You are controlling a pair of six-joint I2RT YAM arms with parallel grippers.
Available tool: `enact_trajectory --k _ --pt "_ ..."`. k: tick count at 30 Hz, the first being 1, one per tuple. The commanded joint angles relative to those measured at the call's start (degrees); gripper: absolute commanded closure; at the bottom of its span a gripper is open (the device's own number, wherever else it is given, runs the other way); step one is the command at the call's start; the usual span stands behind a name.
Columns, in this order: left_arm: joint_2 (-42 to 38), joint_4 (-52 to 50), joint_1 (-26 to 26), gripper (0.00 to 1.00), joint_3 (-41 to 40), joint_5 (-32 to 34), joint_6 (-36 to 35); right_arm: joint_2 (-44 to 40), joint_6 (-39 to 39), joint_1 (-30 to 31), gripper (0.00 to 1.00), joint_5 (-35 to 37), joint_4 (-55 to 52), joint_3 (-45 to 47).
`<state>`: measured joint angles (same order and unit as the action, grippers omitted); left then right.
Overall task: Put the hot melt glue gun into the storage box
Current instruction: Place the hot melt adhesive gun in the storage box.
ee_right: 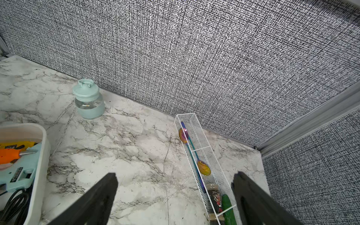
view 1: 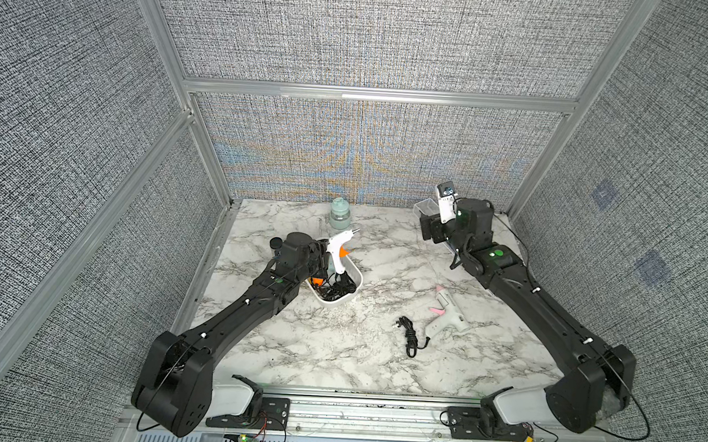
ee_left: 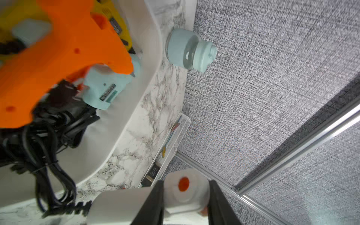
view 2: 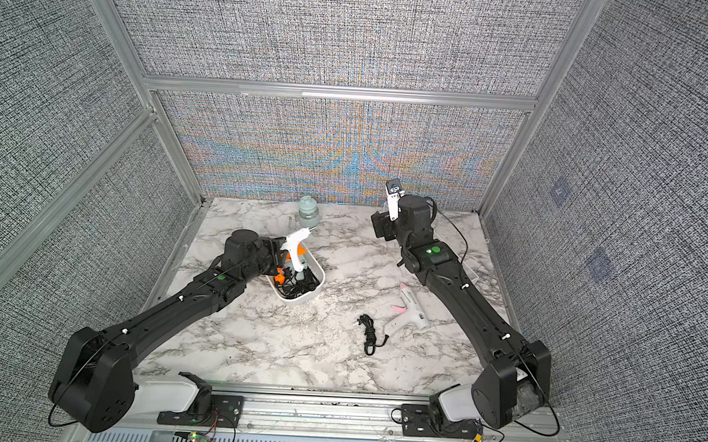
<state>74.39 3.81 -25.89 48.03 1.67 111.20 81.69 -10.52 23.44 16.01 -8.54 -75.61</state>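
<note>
Left wrist: gripper (ee_left: 185,196) w/ glue gun (ee_left: 120,206)

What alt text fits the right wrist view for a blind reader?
Open fingers hover over a marble table. A mesh tray holding two spoons lies by the wall, a teal jar stands nearby, and a white box holds teal, orange and yellow glue guns.

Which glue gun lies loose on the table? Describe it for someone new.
On the marble table, look to the right arm's side. Beside that forearm a pale glue gun lies flat, a bundled black cord next to it. Unlike the orange-triggered gun over the white storage box, it has a pink trigger and lies on bare marble.
</note>
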Motion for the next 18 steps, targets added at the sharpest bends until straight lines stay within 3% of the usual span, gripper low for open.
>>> enact_trajectory --k 1,5,8,18 --pt "-2.7 -8.2 2.2 1.0 0.1 5.1 -3.2 0.1 -0.2 0.1 0.03 -0.2 0.2 -0.2" --pt "-4.4 -16.8 5.1 1.0 3.5 8.1 -10.7 0.1 -0.6 0.1 0.03 -0.1 0.3 0.5" --pt "-2.5 -17.7 6.3 1.0 5.0 7.5 -13.1 0.6 -0.5 0.1 0.03 -0.2 0.4 0.6" --pt "8.8 -12.9 6.5 1.0 6.6 1.2 -12.2 0.6 -0.9 0.1 0.03 0.3 -0.1 1.7"
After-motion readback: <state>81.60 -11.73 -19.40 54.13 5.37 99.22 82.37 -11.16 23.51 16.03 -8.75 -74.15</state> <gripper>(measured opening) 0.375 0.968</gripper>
